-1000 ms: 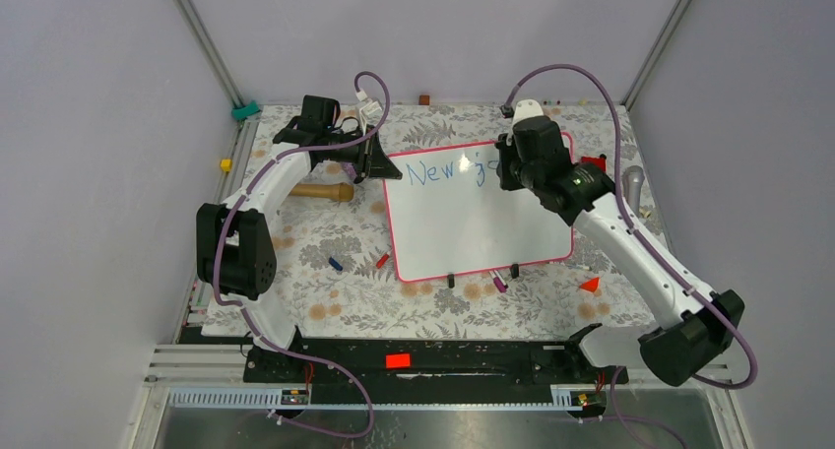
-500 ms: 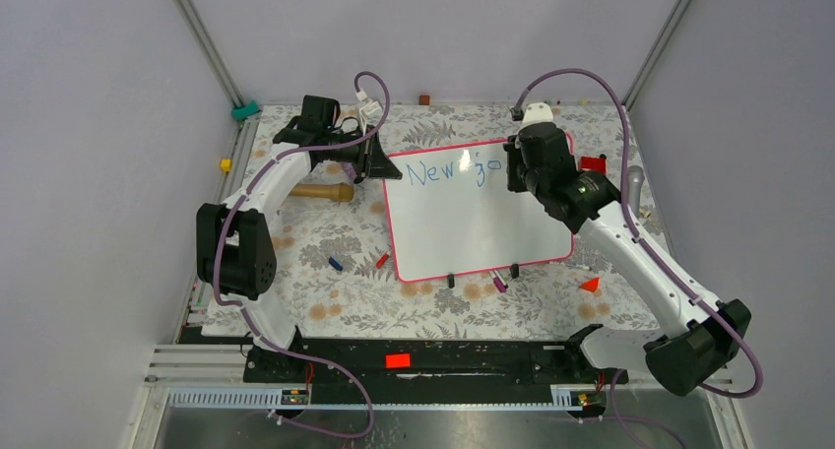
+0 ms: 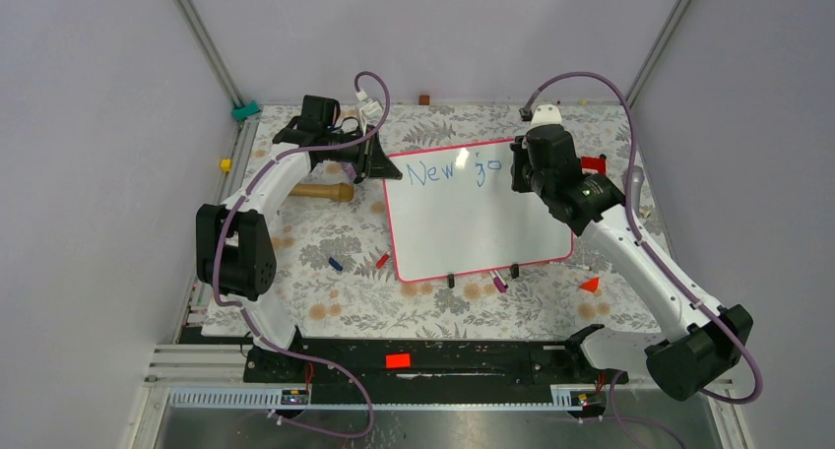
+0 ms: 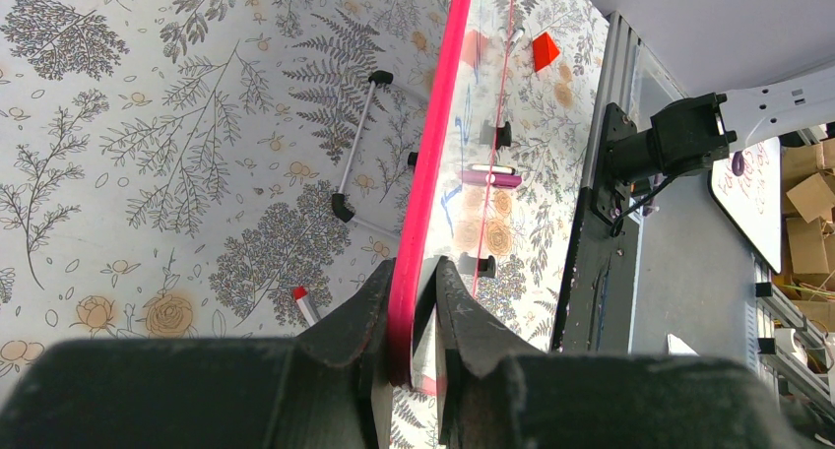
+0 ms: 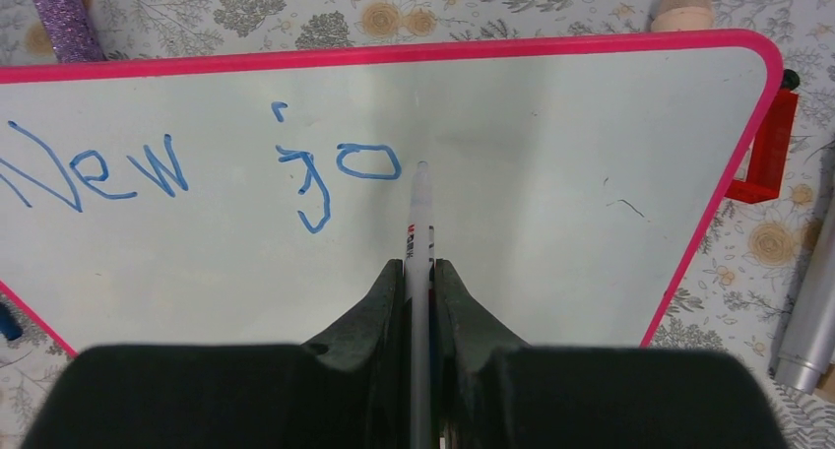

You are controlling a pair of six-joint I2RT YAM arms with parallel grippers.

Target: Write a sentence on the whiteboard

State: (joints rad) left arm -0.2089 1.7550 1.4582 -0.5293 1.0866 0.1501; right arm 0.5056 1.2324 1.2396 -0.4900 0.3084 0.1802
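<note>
Right wrist shows the right gripper clamping a marker beside "New jo", the sentence barely started; left gripper pinches the whiteboard near the worktop's far edge

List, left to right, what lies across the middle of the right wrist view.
On the whiteboard: blue "New" → blue "jo" → marker; past its right edge: red block → silver tube.
</note>
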